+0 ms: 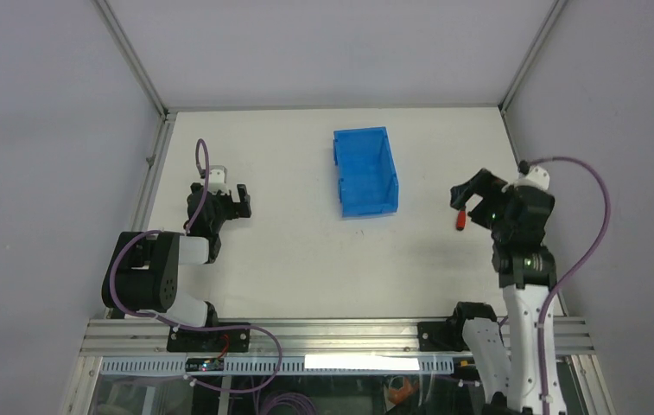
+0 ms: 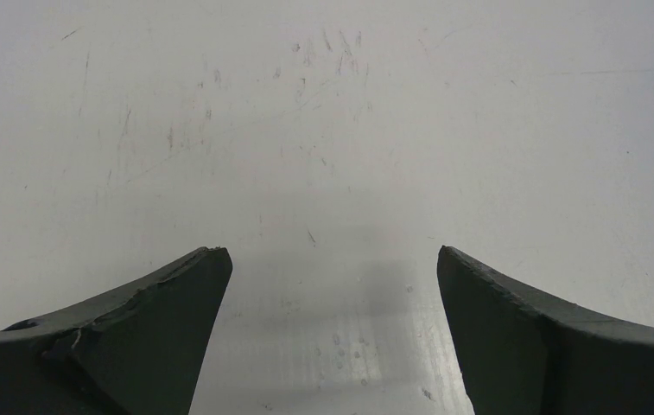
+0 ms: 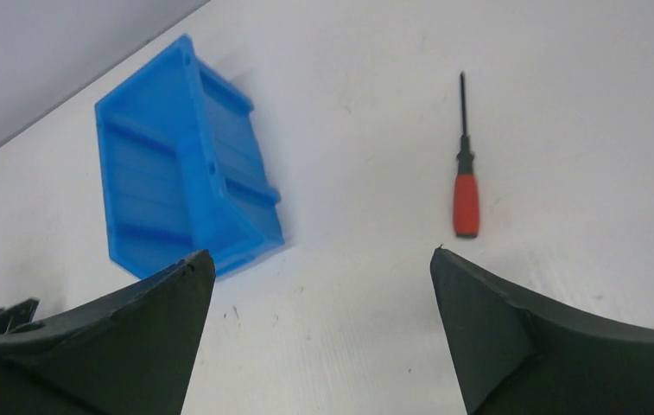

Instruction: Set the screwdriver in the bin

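Red-handled screwdriver (image 3: 466, 199) lies on the bench (image 1: 288, 251) right of the blue bin (image 3: 187, 173). Right gripper (image 3: 319, 262) and left gripper (image 2: 333, 256) fingers spread, empty.

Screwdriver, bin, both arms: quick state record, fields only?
screwdriver: flat on the table, not held, red handle nearest the right wrist camera
bin: open top up, interior looks empty
left gripper: open, over bare table, nothing held
right gripper: open, close to the screwdriver, not touching it
task: not yet done
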Robot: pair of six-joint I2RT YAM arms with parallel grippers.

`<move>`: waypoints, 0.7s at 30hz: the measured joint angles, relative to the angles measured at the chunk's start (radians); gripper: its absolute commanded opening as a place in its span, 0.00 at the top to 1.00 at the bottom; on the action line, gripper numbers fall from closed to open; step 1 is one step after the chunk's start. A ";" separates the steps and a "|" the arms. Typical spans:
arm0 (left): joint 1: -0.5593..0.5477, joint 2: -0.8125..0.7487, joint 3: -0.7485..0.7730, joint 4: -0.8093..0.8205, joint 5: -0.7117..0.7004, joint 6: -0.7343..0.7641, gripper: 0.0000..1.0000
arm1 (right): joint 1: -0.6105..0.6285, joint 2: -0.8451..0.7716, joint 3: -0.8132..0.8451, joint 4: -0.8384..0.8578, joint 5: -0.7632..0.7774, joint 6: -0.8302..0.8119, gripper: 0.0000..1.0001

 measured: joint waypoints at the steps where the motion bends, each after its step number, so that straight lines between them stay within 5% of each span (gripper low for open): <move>1: 0.000 0.000 0.000 0.000 0.000 0.000 0.01 | 0.000 0.090 0.095 -0.035 0.032 -0.024 0.01; 8: 0.000 0.000 0.000 0.000 0.000 0.000 0.01 | -0.002 0.746 0.656 -0.308 0.158 -0.174 0.01; 15: 0.000 0.000 0.000 0.000 0.000 0.000 0.01 | -0.092 1.209 0.687 -0.420 0.116 -0.224 0.17; 21: 0.000 0.000 0.000 0.000 0.000 0.000 0.01 | -0.116 1.404 0.685 -0.403 0.071 -0.244 0.36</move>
